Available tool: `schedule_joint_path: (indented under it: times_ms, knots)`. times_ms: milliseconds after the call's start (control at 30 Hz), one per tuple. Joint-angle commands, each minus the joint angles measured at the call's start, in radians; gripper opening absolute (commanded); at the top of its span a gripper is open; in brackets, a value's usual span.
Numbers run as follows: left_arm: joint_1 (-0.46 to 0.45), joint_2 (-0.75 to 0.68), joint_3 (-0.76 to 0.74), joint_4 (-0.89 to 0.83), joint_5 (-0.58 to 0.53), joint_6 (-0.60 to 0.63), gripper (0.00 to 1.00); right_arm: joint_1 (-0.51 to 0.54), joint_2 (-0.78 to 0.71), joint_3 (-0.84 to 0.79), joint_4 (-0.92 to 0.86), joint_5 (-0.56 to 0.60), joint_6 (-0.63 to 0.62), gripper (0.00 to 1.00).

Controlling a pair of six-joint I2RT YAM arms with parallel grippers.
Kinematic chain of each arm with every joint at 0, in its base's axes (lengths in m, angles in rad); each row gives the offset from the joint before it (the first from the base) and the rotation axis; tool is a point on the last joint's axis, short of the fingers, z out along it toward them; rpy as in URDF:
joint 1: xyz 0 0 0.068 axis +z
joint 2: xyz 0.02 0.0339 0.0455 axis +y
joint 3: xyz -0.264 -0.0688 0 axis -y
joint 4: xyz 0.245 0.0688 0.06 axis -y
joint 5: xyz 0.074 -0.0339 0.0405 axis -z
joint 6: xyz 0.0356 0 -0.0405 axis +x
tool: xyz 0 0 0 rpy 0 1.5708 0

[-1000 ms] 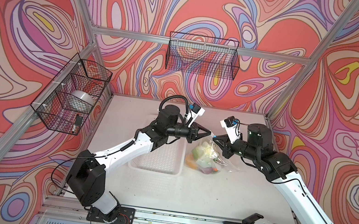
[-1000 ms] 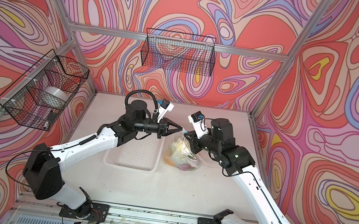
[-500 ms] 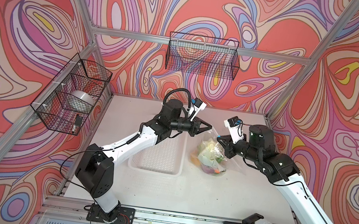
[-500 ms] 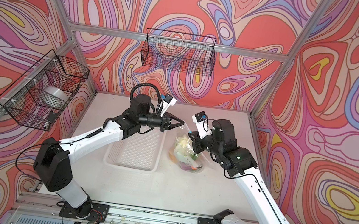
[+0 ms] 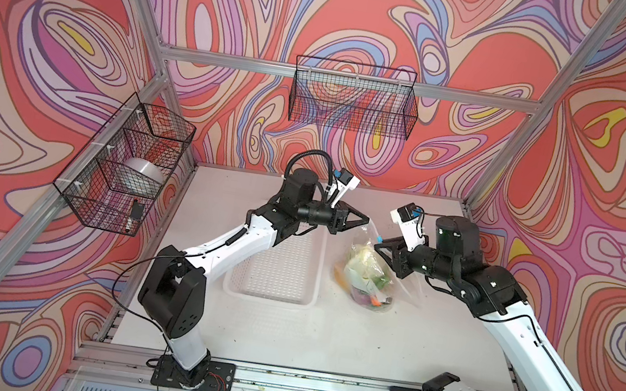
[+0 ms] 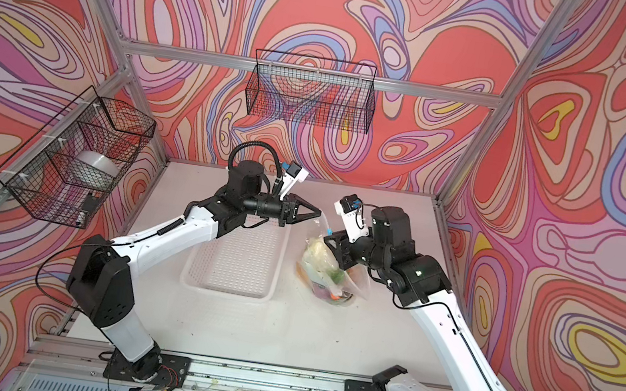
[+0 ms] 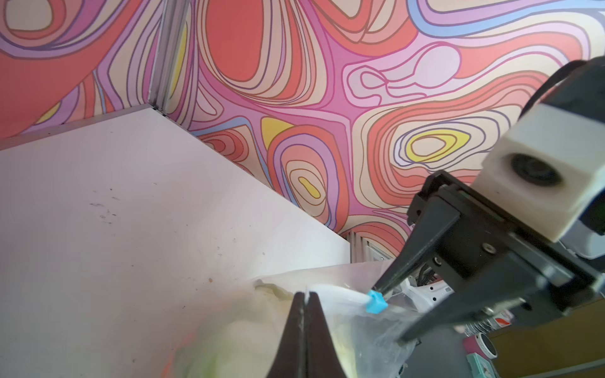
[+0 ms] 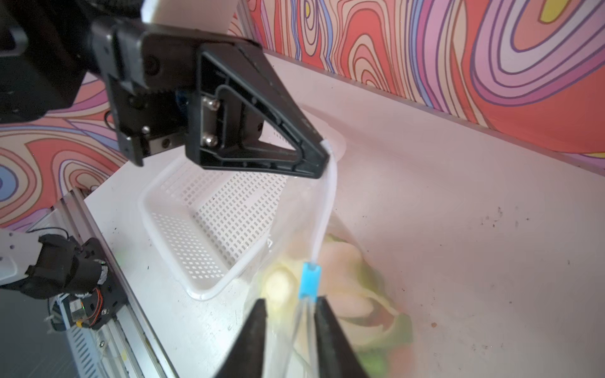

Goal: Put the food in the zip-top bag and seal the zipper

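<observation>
Both top views: zip-top bag [image 5: 369, 274] holding food [image 6: 324, 265] rests on table [image 5: 324, 333] just right of white basket [image 5: 283, 268], with bare table around it. Left wrist: left gripper [image 7: 304, 296] pinched shut on zipper [image 7: 337, 294] end. Right wrist: right gripper [image 8: 289, 302] jaws apart, straddling bag edge beside blue slider [image 8: 309, 279].

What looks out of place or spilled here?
Nothing is spilled: the toy vegetables lie inside the clear crinkly zip-top bag, held up at one corner by the shut left gripper. One oddity: past the small blue slider tab, the zipper strip splits in two between the parted jaws of the right gripper.
</observation>
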Motion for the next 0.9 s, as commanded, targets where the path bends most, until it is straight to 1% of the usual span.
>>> schedule_joint_path:
  times_ms: [0, 33, 67, 133, 267, 333, 433, 567, 633, 667, 767, 867]
  knots:
    - [-0.013, -0.055, -0.021, 0.003, -0.001, 0.059, 0.0, 0.001, 0.042, 0.065, -0.03, -0.038, 0.006, 0.51]
    - [-0.013, -0.06, -0.034, 0.01, 0.005, 0.059, 0.0, 0.001, 0.048, 0.081, -0.031, -0.033, 0.009, 0.58]
    - [-0.013, -0.063, -0.039, 0.007, 0.01, 0.065, 0.0, 0.001, 0.052, 0.096, -0.034, -0.023, 0.007, 0.62]
    - [-0.014, -0.063, -0.04, 0.004, 0.024, 0.066, 0.0, 0.001, 0.051, 0.114, -0.04, -0.011, 0.0, 0.67]
    - [-0.013, -0.064, -0.042, 0.029, 0.019, 0.052, 0.0, 0.001, 0.046, 0.125, -0.06, 0.013, -0.016, 0.72]
    - [-0.013, -0.066, -0.044, 0.045, 0.005, 0.045, 0.0, 0.001, 0.049, 0.117, -0.063, 0.003, -0.014, 0.7]
    - [-0.013, -0.069, -0.044, 0.062, -0.013, 0.035, 0.0, 0.001, 0.059, 0.101, -0.069, -0.023, -0.008, 0.65]
    - [-0.013, -0.081, -0.053, 0.077, -0.025, 0.033, 0.0, 0.001, 0.06, 0.075, -0.068, -0.009, -0.005, 0.54]
    - [-0.012, -0.088, -0.059, 0.082, -0.03, 0.032, 0.0, 0.001, 0.059, 0.065, -0.065, -0.002, 0.001, 0.47]
    - [-0.012, -0.091, -0.06, 0.082, -0.033, 0.032, 0.0, 0.001, 0.06, 0.063, -0.065, -0.002, 0.003, 0.44]
    - [-0.012, -0.099, -0.064, 0.084, -0.039, 0.035, 0.0, 0.001, 0.063, 0.051, -0.062, 0.004, 0.013, 0.41]
    - [-0.012, -0.106, -0.065, 0.084, -0.042, 0.037, 0.0, 0.001, 0.054, 0.039, -0.045, 0.012, 0.023, 0.31]
